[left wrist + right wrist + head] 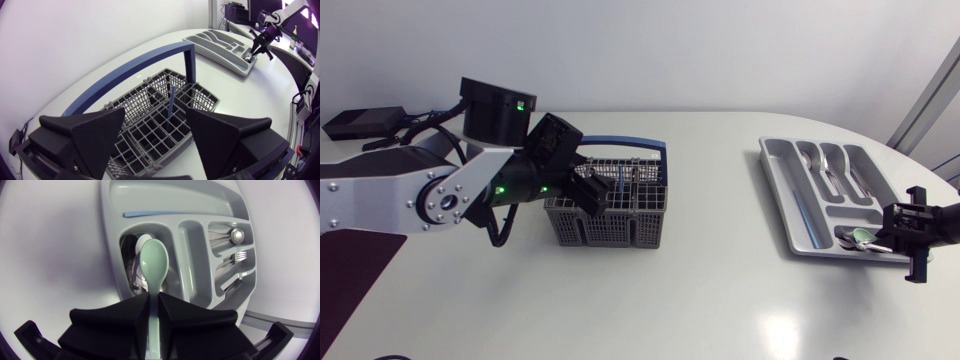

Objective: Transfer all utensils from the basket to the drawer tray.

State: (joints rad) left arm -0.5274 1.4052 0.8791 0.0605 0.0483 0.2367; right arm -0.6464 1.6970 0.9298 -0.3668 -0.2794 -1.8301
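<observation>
- Left gripper (155,119) hung just above the basket (605,228), its fingers (90,132) spread wide and closed on nothing.
- Between and ahead of those fingers, a blue-handled utensil (170,100) stood upright in one of the basket's middle compartments, untouched.
- The basket's blue handle (130,70) arched over the far side of the grid, just beyond the upright utensil, so the gripper had open room only on the near side of the arch.
- The basket sat left of the surface's middle, nearer the far edge than the near one.
- Right gripper (154,297) was closed narrowly on the handle of a pale green spoon (152,262), one finger on each side.
- The spoon's bowl pointed ahead over the wide compartment at the near end of the drawer tray (112,245), where metal spoons (132,275) already lay. Whether it touched them could not be told.
- The tray lay close to the surface's right edge, its long side running from the far edge toward the near one.
- A fork (240,256) and other metal utensils lay in its narrow compartments, and a blue-handled piece (142,214) in its long one.
- A broad bare stretch of surface (720,290) separated basket and tray and ran on along the near edge.
</observation>
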